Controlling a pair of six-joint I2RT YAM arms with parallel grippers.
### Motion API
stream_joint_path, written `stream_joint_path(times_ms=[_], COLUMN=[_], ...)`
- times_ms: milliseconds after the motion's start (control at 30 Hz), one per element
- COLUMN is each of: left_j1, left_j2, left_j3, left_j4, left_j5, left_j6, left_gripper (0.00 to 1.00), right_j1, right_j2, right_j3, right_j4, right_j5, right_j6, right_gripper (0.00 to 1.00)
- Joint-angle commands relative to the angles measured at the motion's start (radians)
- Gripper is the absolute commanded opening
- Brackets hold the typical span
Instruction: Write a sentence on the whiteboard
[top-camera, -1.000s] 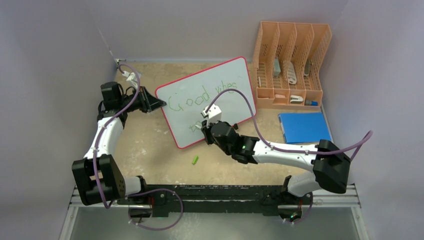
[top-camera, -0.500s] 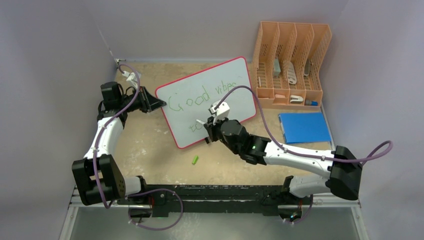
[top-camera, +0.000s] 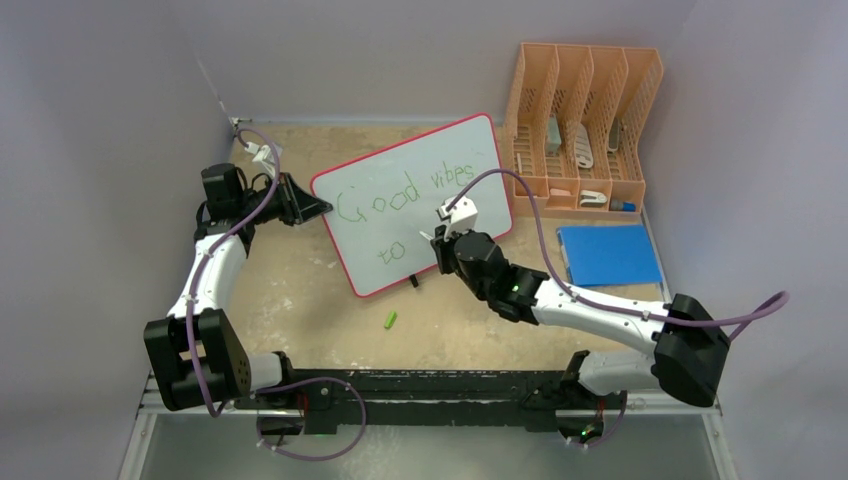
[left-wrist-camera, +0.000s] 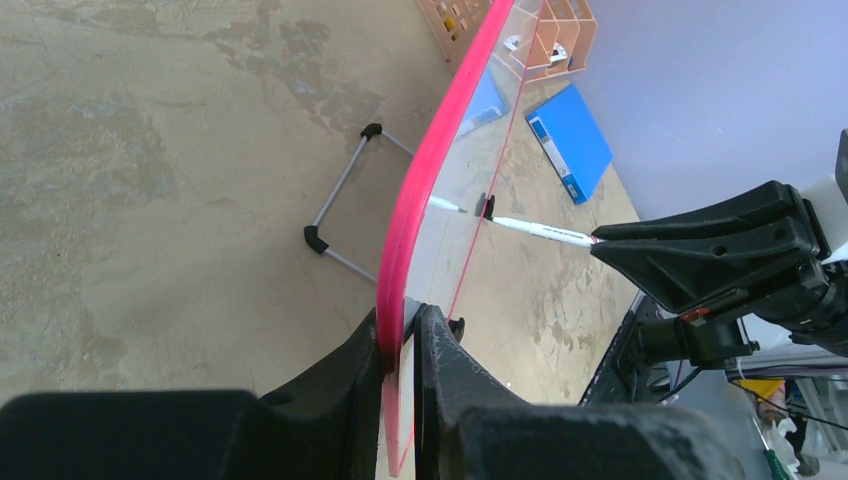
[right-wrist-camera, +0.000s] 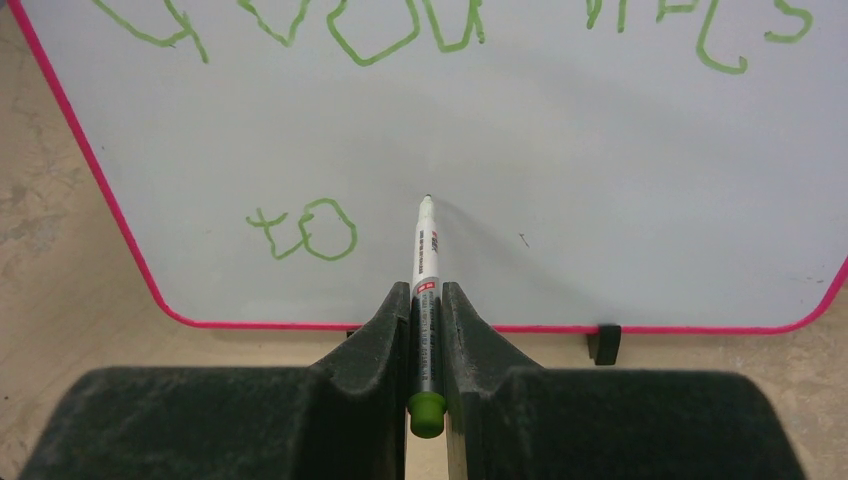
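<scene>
The whiteboard (top-camera: 455, 205) stands tilted on black clip feet, red-rimmed. The sentence (top-camera: 378, 203) in green reads "Good vibes" on the upper line and "to" (top-camera: 392, 253) on the lower line. My left gripper (top-camera: 318, 208) is shut on the board's left rim, as the left wrist view (left-wrist-camera: 402, 320) shows. My right gripper (top-camera: 437, 240) is shut on a green-capped marker (right-wrist-camera: 426, 270). The marker's tip points at the board just right of "to" (right-wrist-camera: 305, 230); I cannot tell whether it touches. The marker also shows in the left wrist view (left-wrist-camera: 545, 232).
A green marker cap (top-camera: 390, 320) lies on the table in front of the board. An orange desk organizer (top-camera: 585, 130) stands at the back right. A flat blue rectangle (top-camera: 610, 253) lies right of the board. Grey walls close in both sides.
My right gripper has moved rightward along the board's lower part with the marker, uncovering the written "to". The left arm and the board have not moved.
</scene>
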Motion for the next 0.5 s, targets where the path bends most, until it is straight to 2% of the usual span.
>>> stream_joint_path(times_ms=[0,467], left_j1=[-0.002,-0.002], left_j2=[-0.008,-0.008], left_j3=[0.007,0.007], left_j4=[-0.001,-0.002], left_j5=[-0.059,-0.059], left_j6=[0.017,0.018], left_gripper=[0.00,0.00], right_j1=[-0.008,-0.013], right_j2=[-0.032,-0.005], right_j3=[-0.007,0.007], right_j4=[0.058,0.085], right_j5=[0.019,0.003], right_j6=[-0.014,-0.023], right_gripper=[0.00,0.00])
